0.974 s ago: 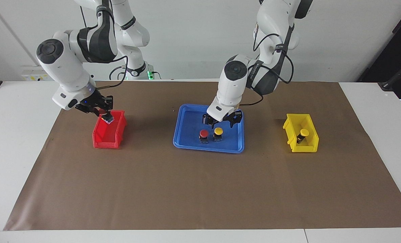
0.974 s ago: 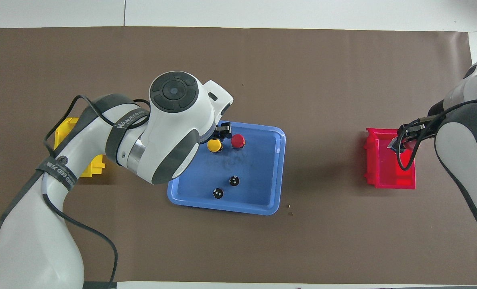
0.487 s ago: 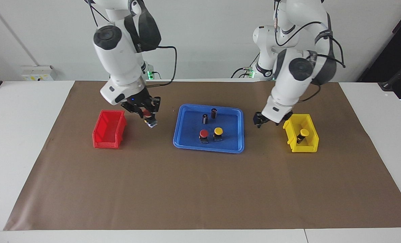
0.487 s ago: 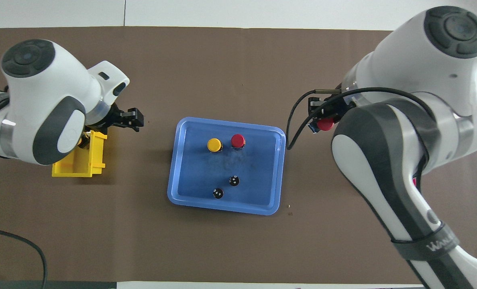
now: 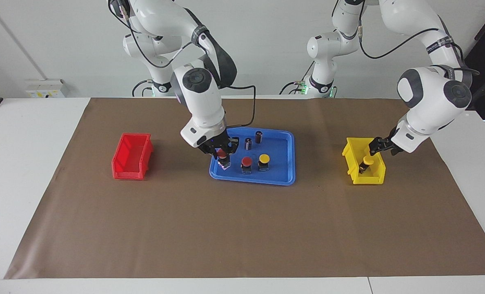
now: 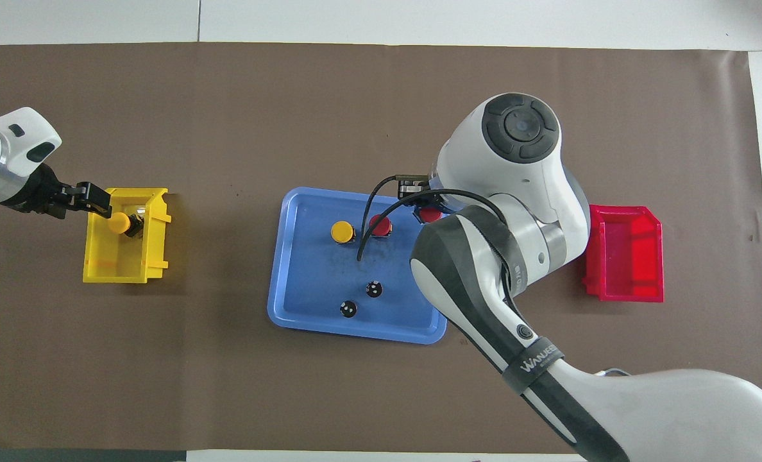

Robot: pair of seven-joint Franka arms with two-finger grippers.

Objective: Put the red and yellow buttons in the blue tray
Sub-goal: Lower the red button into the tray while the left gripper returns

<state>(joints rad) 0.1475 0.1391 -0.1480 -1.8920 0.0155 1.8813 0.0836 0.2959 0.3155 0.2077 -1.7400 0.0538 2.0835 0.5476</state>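
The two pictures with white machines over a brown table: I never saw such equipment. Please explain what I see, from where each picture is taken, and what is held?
These are two white robot arms, each ending in a two-finger gripper. One picture faces the robots from across the table; the other looks down from above the robots' own end.

On the brown paper cover lies a wide shallow blue plastic tray. In it stand one red-capped push button, one yellow-capped push button and two dark capless cylinders.

The right gripper holds a second red-capped button low over the tray, at the end toward the small red plastic bin.

The left gripper is at the small yellow plastic bin, just above a second yellow-capped button lying inside. It has not gripped it.
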